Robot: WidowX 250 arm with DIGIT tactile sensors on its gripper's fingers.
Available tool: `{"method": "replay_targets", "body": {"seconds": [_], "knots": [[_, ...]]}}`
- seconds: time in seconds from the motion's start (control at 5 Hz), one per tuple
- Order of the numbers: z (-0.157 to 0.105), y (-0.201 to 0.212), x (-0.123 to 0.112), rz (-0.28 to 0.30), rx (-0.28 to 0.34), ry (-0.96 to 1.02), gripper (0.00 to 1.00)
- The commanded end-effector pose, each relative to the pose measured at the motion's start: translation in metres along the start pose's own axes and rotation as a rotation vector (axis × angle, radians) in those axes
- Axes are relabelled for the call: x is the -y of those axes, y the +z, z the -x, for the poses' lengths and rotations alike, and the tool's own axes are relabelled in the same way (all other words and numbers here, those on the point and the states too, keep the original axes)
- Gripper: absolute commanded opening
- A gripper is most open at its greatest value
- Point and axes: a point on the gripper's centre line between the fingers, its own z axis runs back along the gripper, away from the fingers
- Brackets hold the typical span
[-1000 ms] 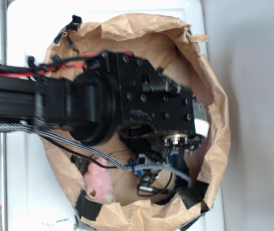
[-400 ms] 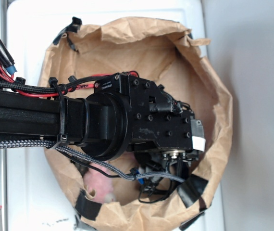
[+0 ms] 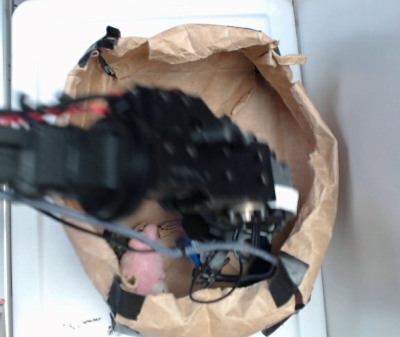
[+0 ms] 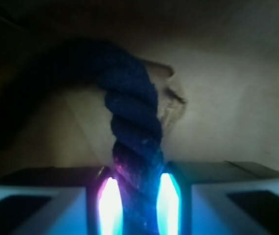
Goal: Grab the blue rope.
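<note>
In the wrist view the blue rope point(image 4: 132, 122), thick, dark navy and twisted, runs up from between my fingers and bends away to the left over brown paper. My gripper point(image 4: 138, 196) is shut on it, with both glowing pads point(image 4: 109, 205) pressed against its strands. In the exterior view my black arm point(image 3: 186, 161) reaches into the brown paper bag point(image 3: 319, 175). There it covers both the gripper and the rope.
A pink plush toy point(image 3: 142, 267) lies on the bag's floor at the lower left. Black tape patches point(image 3: 288, 277) hold the crumpled rim. A grey braided cable point(image 3: 116, 228) hangs under the arm. The bag stands on a white surface point(image 3: 38, 63).
The arm shifted down in the image, then slightly back up and left, and is now motion-blurred. More of the pink toy shows.
</note>
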Motion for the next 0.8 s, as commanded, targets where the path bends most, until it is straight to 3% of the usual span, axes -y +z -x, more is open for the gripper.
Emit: {"method": "replay_targets", "body": {"seconds": [0.0, 0.2, 0.6], "knots": [[0.006, 0.072, -0.008, 0.005, 0.128, 0.216, 0.00], [0.011, 0.092, -0.017, 0.043, 0.041, 0.299, 0.00], [0.017, 0.116, -0.018, -0.067, 0.045, 0.366, 0.00]]}}
